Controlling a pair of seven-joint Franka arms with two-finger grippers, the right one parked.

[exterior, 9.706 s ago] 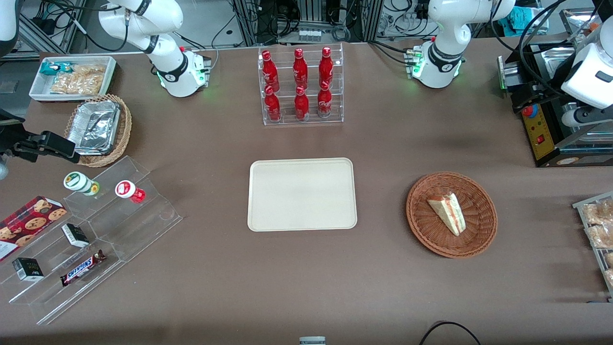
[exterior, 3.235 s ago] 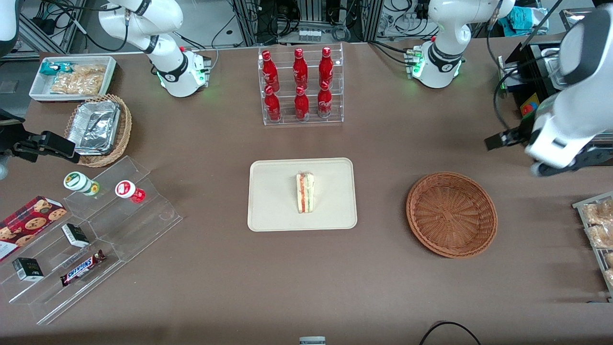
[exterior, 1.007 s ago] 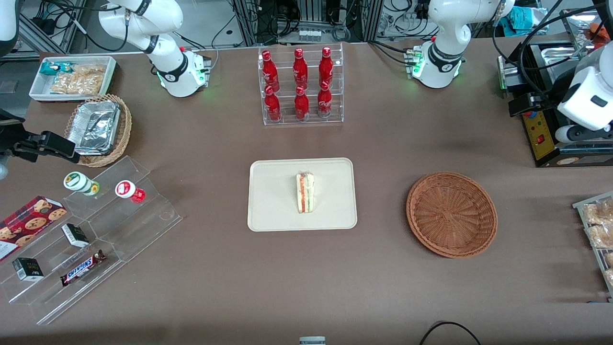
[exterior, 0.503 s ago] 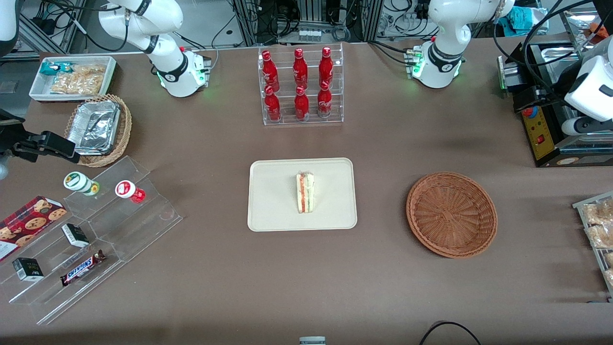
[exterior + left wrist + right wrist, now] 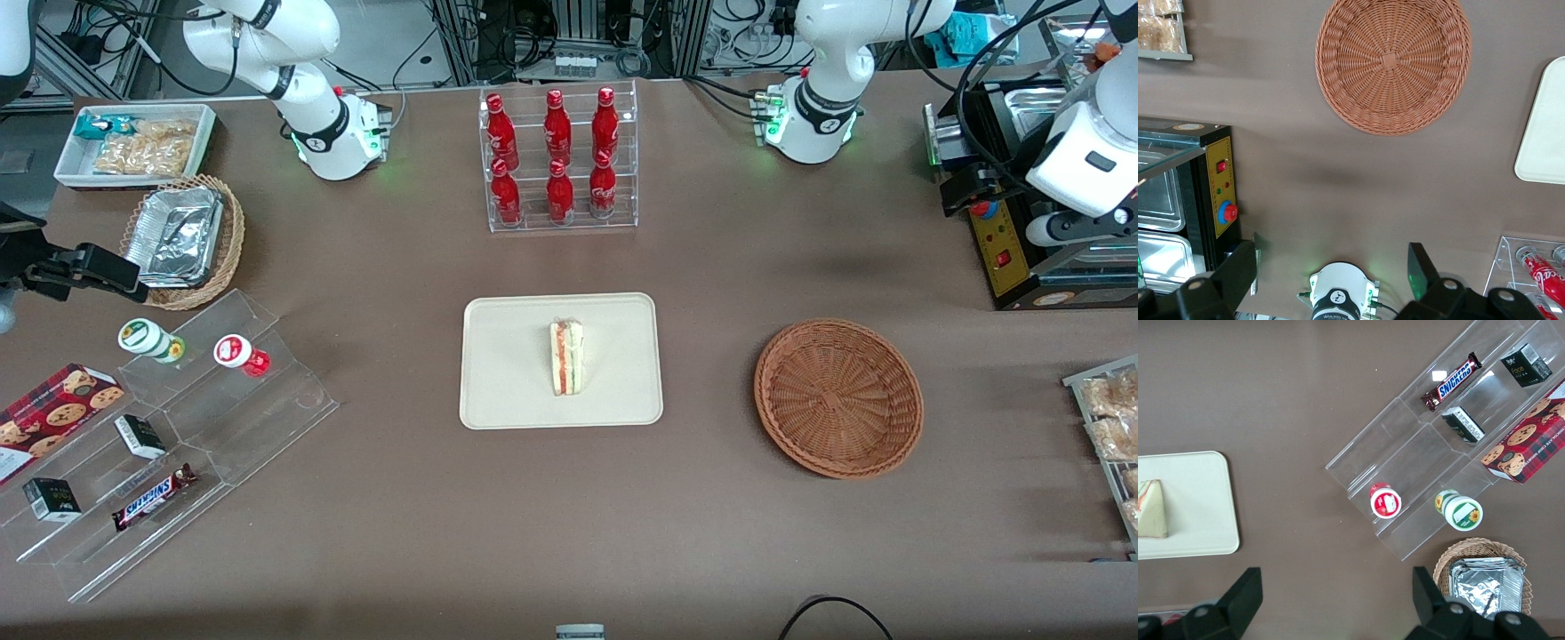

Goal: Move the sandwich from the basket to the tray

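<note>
Sandwich (image 5: 566, 358): triangular white-bread wedge, red and green layers, on the smooth cream tray (image 5: 507, 373), which we find well apart from the gripper (image 5: 1335, 267). Basket (image 5: 1393, 62): round, reddish-brown wicker, nearer the gripper. We see its fingers (image 5: 1420, 268) spread apart, holding nothing.

A wide table under a matte brown cloth (image 5: 400, 267) is filling the workspace.
The cloth is lying flat and plain, and soft, blurred shadows are resting on it. Farther from the front camera than the table's edge, grey metal frame struts hung with black cables (image 5: 578, 36) are standing. Toward the working arm's end, a black metal cabinet with a yellow panel and red button (image 5: 1000, 240) is sitting on the table.
</note>
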